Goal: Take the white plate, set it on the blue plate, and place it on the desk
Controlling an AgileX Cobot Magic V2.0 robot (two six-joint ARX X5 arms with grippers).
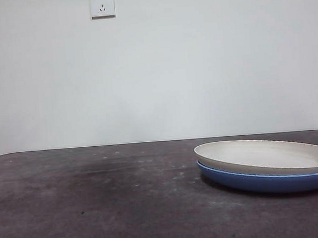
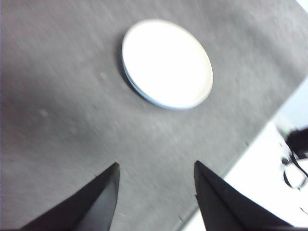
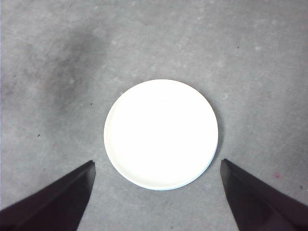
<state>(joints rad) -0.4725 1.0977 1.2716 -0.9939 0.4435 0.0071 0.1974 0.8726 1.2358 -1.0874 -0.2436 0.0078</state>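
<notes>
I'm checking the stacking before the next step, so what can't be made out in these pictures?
- Glossy blue plate: its inside is covered by the matte cream-white plate in every view; the right wrist view shows almost none of it.
- Both plates' right rims: cut off by the front view's edge.
- Left wrist view: blurred, with objects beyond the dark mottled desk unclear.

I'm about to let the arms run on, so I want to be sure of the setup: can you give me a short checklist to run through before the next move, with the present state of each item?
1. White plate sits nested on the blue plate: ok.
2. Stack rests flat on the desk: ok, though the white plate looks slightly off-centre.
3. Left gripper open and holding nothing: ok.
4. Right gripper open, above the stack, holding nothing: ok.
5. Neither gripper touching the plates: ok, both are high above.
6. Stack's whole rim in the front view: not ok, it is cut off at the picture's edge.
</notes>
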